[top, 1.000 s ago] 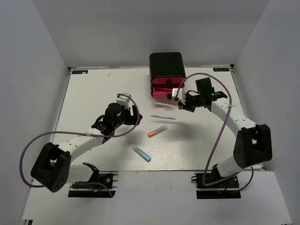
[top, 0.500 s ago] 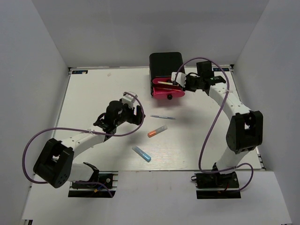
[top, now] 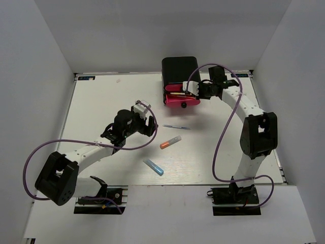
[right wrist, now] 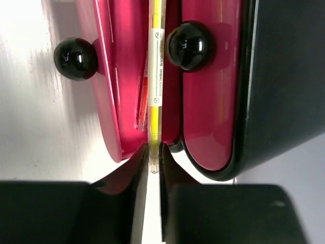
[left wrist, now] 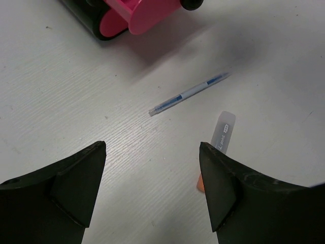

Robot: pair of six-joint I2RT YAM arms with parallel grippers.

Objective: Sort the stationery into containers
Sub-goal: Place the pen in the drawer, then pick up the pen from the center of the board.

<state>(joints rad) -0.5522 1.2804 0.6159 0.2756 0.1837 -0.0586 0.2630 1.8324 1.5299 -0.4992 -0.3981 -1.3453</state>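
My right end effector [right wrist: 154, 161] pinches the yellow pen [right wrist: 155, 61] at the open drawer [right wrist: 109, 101]; left end effector [left wrist: 152, 173] is wide open.

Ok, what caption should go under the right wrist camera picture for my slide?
Right gripper holds a yellow pen at the open pink drawer of the black box.

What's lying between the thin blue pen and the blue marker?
The orange-grey marker lies between the thin blue pen and blue marker, touching neither, per the top view.
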